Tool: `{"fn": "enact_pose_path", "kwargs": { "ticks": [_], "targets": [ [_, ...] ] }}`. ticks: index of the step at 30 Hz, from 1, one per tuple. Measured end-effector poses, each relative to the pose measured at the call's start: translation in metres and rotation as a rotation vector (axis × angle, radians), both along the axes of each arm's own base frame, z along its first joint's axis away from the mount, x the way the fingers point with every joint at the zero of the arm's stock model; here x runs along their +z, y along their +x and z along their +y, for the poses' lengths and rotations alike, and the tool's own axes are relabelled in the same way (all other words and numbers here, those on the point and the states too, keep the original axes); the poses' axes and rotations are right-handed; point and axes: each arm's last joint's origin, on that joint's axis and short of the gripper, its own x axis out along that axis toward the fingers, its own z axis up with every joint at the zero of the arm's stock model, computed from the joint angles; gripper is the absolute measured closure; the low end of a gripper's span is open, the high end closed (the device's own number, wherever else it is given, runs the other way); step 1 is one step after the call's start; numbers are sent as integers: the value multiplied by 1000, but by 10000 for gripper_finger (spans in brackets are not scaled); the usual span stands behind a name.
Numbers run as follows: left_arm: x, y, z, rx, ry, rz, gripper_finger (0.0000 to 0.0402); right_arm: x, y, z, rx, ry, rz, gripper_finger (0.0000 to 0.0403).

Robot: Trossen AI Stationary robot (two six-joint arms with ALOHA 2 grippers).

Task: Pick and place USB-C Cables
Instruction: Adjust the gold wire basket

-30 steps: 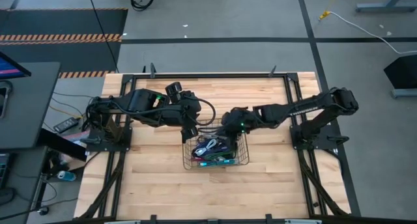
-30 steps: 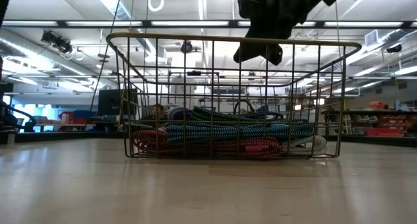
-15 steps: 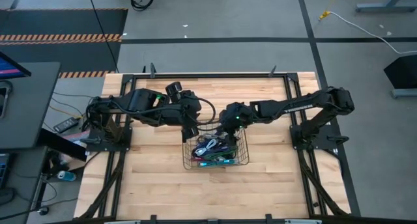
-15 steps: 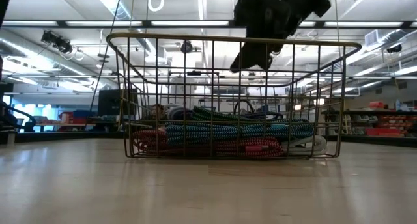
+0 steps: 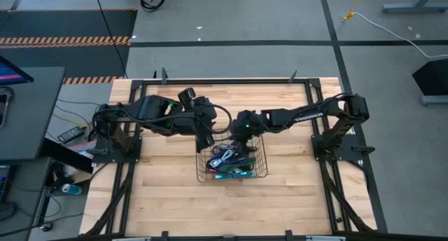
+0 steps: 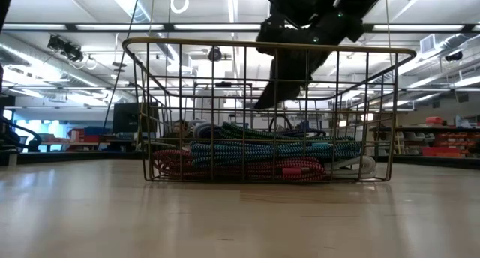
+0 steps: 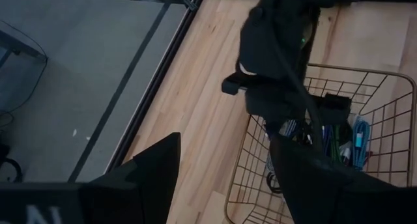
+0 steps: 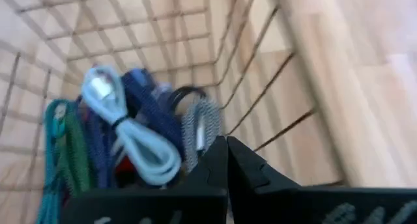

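The USB-C Cables lie heaped on the floor of the wire basket at mid-table; none shows on the bare wood, so by all appearances the picking has hardly begun. The right gripper, fingers pressed together and holding nothing, dips inside the basket's far rim. The left gripper, fingers apart, waits beside its far-left corner.
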Motion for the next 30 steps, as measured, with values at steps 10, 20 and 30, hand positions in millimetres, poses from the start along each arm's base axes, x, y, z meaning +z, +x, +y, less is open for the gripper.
{"fn": "enact_pose_path", "kwargs": {
  "ticks": [10,20,30],
  "targets": [
    [0,0,0,0,-1,0,159,4,-2,-29,-101,-48,-24,403],
    [0,0,-1,-4,0,3,159,3,-5,-35,-133,-44,2,403],
    [-1,-1,-1,-4,2,10,159,26,-8,20,-65,26,-22,403]
  ]
}}
